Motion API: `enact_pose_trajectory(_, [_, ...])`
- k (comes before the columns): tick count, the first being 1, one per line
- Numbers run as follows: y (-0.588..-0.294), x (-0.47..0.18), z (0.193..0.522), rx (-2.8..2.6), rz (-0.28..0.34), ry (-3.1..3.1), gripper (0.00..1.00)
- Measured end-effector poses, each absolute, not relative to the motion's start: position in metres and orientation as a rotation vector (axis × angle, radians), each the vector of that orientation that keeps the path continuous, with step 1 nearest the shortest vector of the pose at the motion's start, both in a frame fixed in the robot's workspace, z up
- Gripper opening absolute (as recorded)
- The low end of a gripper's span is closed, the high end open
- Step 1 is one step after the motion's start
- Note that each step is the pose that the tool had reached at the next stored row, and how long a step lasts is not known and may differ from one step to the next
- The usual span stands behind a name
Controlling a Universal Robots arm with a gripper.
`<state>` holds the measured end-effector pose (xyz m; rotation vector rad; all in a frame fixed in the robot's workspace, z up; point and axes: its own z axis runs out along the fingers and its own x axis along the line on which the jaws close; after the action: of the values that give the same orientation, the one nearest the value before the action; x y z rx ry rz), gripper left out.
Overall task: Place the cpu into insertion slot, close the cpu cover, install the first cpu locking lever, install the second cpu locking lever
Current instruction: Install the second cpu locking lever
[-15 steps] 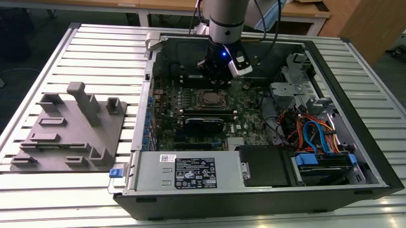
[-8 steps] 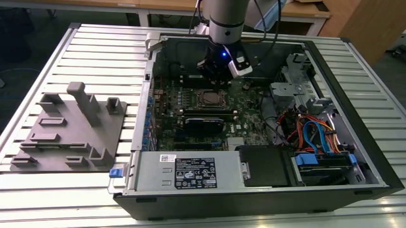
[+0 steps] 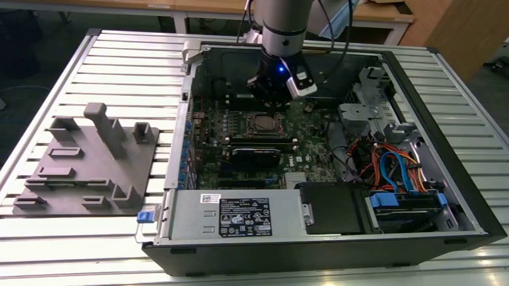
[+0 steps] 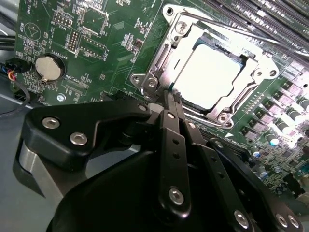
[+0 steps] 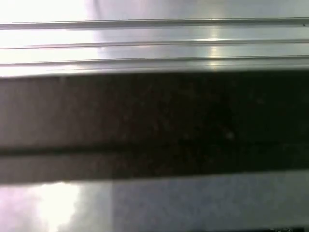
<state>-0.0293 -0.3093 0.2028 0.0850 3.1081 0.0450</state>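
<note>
My arm (image 3: 282, 27) is a grey cylinder with a blue light. My gripper (image 4: 170, 104) has black linkage bars, silver screws.

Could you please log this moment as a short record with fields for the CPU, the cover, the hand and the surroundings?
cpu: silver-topped chip seated in the insertion slot
cpu cover: metal frame lying down around the chip
hand: black fingers together, tips at the corner of the cover frame
holding: nothing visible between the fingers
motherboard: green board with a coin battery
outside the case: grey fixture block on the slatted table, the exterior view's left
</note>
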Motion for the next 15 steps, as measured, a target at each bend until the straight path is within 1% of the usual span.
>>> enact_pose_trajectory(9, [-0.310,-0.029,0.216,0.085,0.037,3.108,0.10])
enact_pose_trajectory(15, [-0.311,-0.029,0.217,0.085,0.034,3.108,0.10])
